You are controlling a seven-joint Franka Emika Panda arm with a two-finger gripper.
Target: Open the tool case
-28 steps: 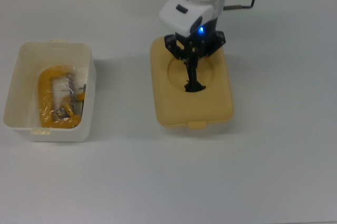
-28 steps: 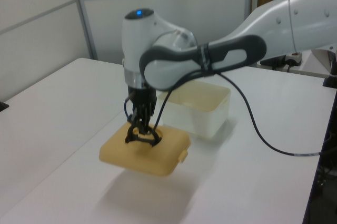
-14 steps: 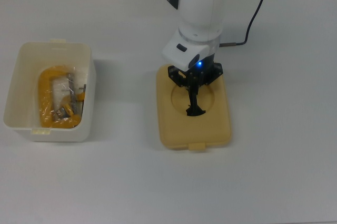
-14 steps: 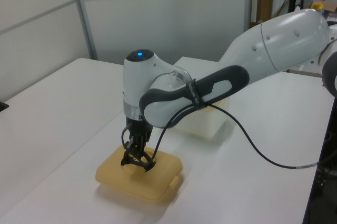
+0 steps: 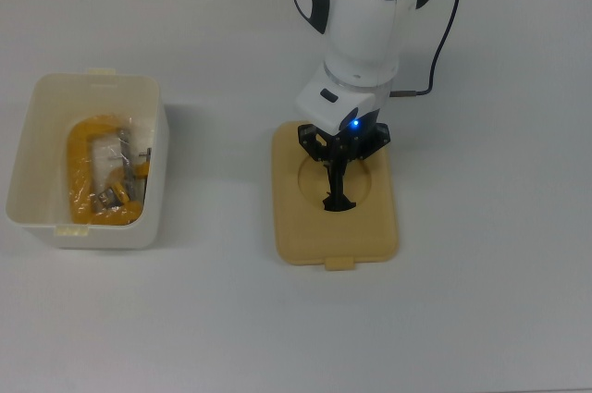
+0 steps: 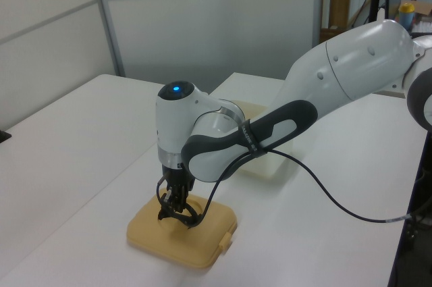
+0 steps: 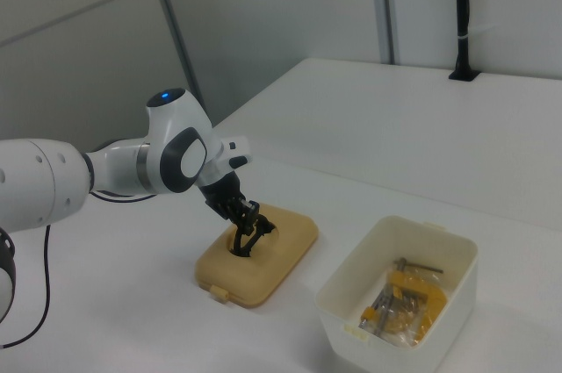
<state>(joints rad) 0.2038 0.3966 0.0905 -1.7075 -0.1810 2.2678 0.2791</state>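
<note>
Tan lid (image 5: 305, 227) flat on table; hand (image 5: 338, 199) clamps black handle (image 5: 339, 202) (white box (image 5: 37, 116) apart).

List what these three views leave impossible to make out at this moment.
- Gripper fingers: dark against the lid's black handle in all views, so open or shut is unclear.
- White box: mostly hidden by the arm in the left view.
- Box contents: a yellow C-clamp in a clear bag, but the small metal parts with it are unclear.
- Arm base: cut off by the edge in every view.
</note>
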